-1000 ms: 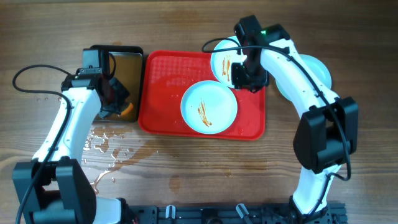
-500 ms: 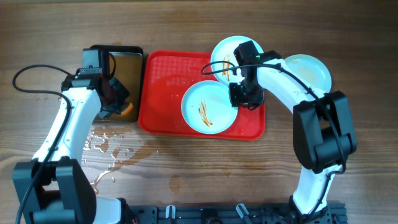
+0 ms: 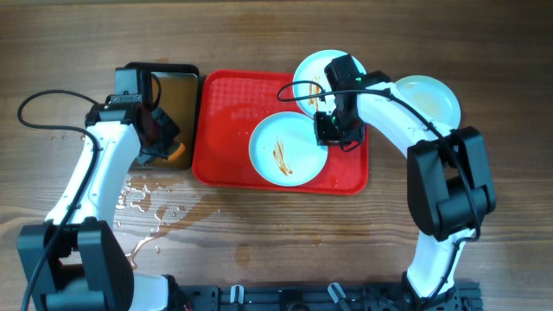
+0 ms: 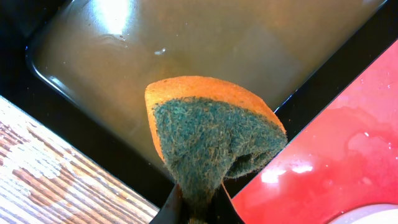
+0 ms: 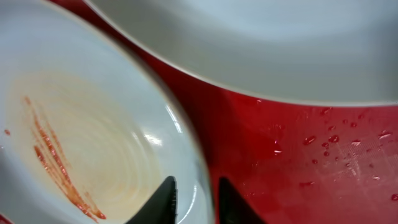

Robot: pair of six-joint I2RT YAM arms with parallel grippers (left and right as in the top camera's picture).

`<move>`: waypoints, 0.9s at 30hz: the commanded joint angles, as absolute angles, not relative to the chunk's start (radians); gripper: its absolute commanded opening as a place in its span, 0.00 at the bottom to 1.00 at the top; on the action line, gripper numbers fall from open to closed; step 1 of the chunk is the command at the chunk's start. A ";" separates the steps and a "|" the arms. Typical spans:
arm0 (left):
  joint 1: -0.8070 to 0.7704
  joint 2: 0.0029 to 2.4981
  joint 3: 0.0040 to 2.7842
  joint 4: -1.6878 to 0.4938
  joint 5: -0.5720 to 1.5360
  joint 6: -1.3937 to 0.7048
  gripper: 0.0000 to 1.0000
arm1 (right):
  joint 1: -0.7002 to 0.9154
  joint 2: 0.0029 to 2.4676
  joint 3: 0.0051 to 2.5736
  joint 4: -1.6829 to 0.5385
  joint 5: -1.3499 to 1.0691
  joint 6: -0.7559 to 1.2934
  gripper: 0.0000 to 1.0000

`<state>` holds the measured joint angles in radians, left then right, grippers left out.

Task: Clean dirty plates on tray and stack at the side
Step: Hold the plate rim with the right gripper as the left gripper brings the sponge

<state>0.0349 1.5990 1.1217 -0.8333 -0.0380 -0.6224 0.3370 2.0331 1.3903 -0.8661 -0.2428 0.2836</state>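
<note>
While L (image 4: 194, 213) grips sponge (image 4: 211, 143), R (image 5: 196, 200) straddles plate (image 5: 93, 124)

Your left arm (image 3: 102, 173) stretches forward with the elbow slightly bent, and the left hand (image 4: 194, 208) at its end is clamped tight on the sponge (image 4: 211, 140). Your right arm (image 3: 402, 108) curls inward, wrist pitched down. The right hand (image 5: 196, 193) sets its two fingers narrowly parted astride a plate (image 5: 93, 143) rim; whether they actually pinch it is unclear.

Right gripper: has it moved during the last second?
Yes: the right gripper moved toward the tray's near edge, from the rear plate to the front plate's rim.
</note>
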 commanded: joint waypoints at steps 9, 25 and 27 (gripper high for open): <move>0.035 1.605 1.118 -0.833 0.043 -0.606 0.04 | 0.405 2.041 1.200 -0.536 -0.376 0.543 0.04; -0.207 1.605 1.118 -0.712 0.167 -0.556 0.04 | 0.461 2.041 1.196 -0.387 -0.239 0.605 0.05; -0.235 1.605 1.118 -0.685 0.167 -0.565 0.04 | 0.461 2.041 1.196 -0.381 -0.240 0.609 0.04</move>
